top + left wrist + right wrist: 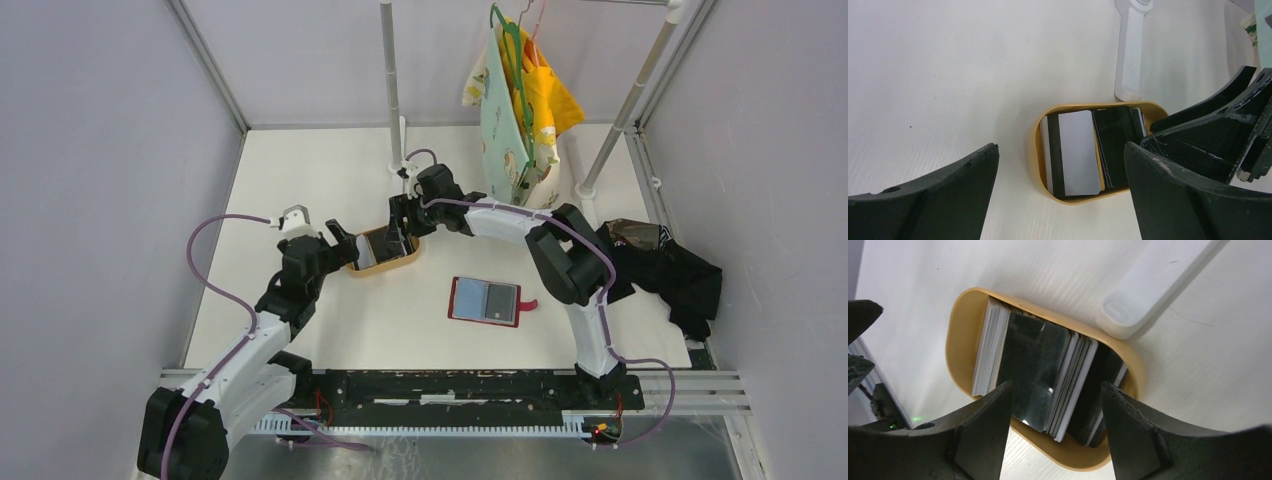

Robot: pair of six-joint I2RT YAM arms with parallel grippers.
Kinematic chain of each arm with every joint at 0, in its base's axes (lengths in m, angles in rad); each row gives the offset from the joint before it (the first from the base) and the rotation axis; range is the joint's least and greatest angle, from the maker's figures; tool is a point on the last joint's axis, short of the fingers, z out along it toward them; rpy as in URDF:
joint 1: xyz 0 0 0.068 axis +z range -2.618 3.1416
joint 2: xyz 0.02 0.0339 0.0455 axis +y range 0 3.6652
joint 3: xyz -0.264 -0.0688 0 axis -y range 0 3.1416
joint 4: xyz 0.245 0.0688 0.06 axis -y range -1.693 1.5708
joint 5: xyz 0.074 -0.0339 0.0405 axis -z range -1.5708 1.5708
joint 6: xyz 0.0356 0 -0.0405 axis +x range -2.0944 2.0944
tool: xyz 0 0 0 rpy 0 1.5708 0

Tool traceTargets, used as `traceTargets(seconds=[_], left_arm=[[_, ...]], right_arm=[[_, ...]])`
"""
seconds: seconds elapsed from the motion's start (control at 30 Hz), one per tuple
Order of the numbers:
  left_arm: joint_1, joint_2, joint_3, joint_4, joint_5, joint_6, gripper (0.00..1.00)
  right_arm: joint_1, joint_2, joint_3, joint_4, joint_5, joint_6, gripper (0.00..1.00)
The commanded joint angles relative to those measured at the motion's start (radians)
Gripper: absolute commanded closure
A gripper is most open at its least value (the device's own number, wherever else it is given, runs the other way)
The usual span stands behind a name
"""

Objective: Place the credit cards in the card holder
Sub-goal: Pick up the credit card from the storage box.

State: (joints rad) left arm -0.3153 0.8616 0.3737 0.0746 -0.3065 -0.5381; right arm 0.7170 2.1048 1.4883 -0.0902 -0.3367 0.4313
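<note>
The credit cards (1033, 365), several grey, white-edged and glossy dark ones, lean in a stack inside a tan oval tray (963, 340). From the left wrist view a grey card (1077, 152) with a dark stripe and a black card (1115, 145) face up. My right gripper (1055, 432) hangs open over the tray's right end, its fingers on either side of the stack without pinching it. My left gripper (1060, 200) stands wide open just left of the tray (395, 265), holding nothing. The card holder (485, 301), a red wallet, lies open flat to the right, grey-blue lining up.
A white pole base (1153, 285) sits right behind the tray. Patterned and yellow bags (515, 110) hang at the back. Black cloth (665, 265) lies at the right edge. Frame posts (625, 110) stand at the back right.
</note>
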Motion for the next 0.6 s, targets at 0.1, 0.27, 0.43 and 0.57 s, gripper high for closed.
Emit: traceTargets(seconds=[0.1,0.27,0.43,0.57], left_arm=[[0.007,-0.013,-0.004,0.057,0.016,-0.037,0.0],[0.009,-0.017,-0.005,0.058,0.017,-0.039,0.0],[0.01,-0.021,-0.009,0.059,0.017,-0.039,0.0],[0.009,-0.023,-0.01,0.059,0.017,-0.039,0.0]], right_arm=[[0.004,0.033,0.041,0.027,0.0,0.127,0.28],[0.007,0.041,0.042,0.014,0.015,0.169,0.28],[0.013,0.055,0.042,0.01,0.003,0.217,0.27],[0.017,0.07,0.054,0.008,-0.019,0.245,0.27]])
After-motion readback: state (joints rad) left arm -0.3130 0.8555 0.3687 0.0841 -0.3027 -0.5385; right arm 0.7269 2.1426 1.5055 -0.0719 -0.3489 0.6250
